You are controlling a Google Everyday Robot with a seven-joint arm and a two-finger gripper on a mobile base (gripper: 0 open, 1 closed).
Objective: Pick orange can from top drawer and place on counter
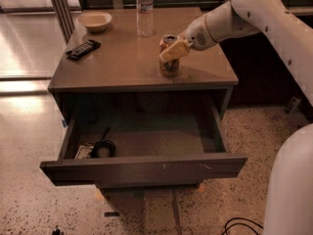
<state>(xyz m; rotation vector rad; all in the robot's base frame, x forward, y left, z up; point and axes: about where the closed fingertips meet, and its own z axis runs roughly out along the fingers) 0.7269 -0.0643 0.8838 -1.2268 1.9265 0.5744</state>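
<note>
The orange can (169, 66) stands upright on the counter (122, 58), near its front right part. My gripper (172, 47) reaches in from the right on the white arm and is open around the can's upper half, with one pale fingertip (175, 50) lying across the can's front. The top drawer (146, 168) is pulled fully open below the counter. Its front panel faces me.
A clear water bottle (145, 11), a tan bowl (95, 20) and a black remote (83, 49) sit on the counter's back and left. A dark coiled item (102, 148) lies in the drawer's left front corner. The robot's white body (291, 185) fills the lower right.
</note>
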